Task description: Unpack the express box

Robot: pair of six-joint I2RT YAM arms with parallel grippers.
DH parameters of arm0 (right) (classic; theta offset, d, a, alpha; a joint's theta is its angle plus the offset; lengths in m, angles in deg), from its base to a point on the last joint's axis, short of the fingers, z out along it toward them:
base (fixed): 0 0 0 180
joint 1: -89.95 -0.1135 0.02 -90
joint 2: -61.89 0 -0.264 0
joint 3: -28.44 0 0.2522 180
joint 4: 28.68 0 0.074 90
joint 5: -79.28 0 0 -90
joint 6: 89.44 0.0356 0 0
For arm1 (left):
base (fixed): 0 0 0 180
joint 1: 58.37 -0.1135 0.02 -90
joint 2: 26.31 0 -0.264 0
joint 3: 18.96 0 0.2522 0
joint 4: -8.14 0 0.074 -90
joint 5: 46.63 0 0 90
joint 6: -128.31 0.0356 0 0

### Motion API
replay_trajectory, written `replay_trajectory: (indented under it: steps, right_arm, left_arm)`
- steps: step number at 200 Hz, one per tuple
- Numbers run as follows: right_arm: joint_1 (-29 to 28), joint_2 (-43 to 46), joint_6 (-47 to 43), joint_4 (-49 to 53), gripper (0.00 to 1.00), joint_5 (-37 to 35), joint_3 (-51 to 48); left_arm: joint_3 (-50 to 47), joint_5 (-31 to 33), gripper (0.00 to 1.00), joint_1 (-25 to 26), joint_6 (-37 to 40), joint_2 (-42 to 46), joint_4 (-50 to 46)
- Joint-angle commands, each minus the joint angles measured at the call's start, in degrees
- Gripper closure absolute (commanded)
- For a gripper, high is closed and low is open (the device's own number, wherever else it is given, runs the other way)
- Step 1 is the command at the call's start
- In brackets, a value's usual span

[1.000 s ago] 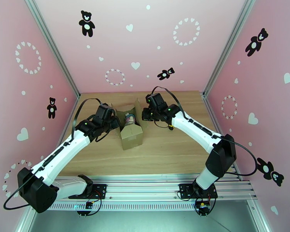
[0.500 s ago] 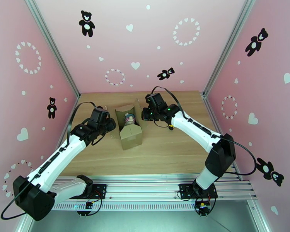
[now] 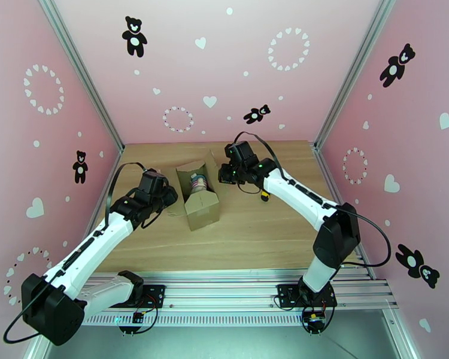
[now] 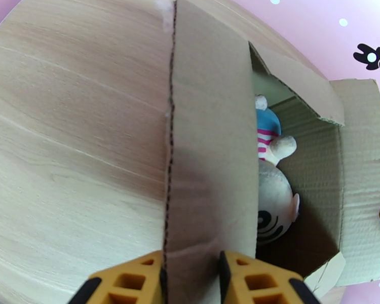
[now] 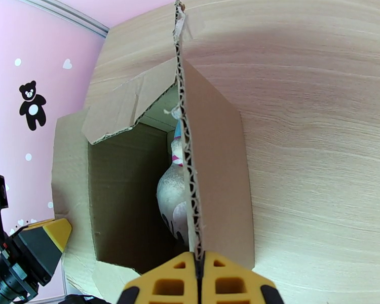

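The express box (image 3: 203, 212) stands open in the middle of the wooden table, with a small plush toy (image 3: 199, 183) in a striped shirt lying inside. My left gripper (image 3: 172, 197) is open at the box's left flap, which is folded outward. In the left wrist view the flap (image 4: 210, 148) runs between the yellow fingertips of the left gripper (image 4: 192, 274), and the plush toy (image 4: 273, 198) shows beyond it. My right gripper (image 3: 223, 175) is shut on the upright right flap. The right wrist view has that flap's edge (image 5: 187, 163) pinched in the right gripper (image 5: 198, 272).
Pink walls (image 3: 75, 145) with bear and heart stickers close in the table on three sides. Bare wood (image 3: 266, 234) lies in front of and to the right of the box. An aluminium rail (image 3: 242, 288) carries the arm bases at the near edge.
My left gripper has moved left and toward the near edge. The right gripper has shifted slightly left, still holding its flap.
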Motion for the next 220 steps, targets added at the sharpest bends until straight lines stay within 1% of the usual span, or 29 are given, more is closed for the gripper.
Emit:
replay_trajectory:
  steps: [1, 47, 131, 179, 220]
  right_arm:
    - [0.36, -4.14, -0.53, 4.2, 1.0, -1.28, -0.55]
    - [1.08, -5.7, -1.14, 3.93, 1.0, -1.04, -0.63]
    - [2.48, -9.49, -3.49, 4.15, 1.0, -1.18, 1.12]
    - [3.09, -12.19, -5.18, 4.48, 1.0, -0.4, 4.05]
    - [3.29, -14.85, -6.85, 5.13, 1.0, 0.41, 7.95]
  left_arm:
    - [-2.33, -1.35, 0.66, -0.4, -0.49, 0.01, -1.02]
    - [-4.72, -1.38, 0.64, -0.41, -1.58, 1.02, 0.48]
    - [-9.11, -3.26, 0.62, -0.43, -3.87, 1.81, 4.24]
    - [-10.4, -4.92, 0.6, -0.46, -5.05, 1.38, 5.61]
    - [-9.76, -5.24, 0.6, 1.01, -5.36, 0.07, 5.47]
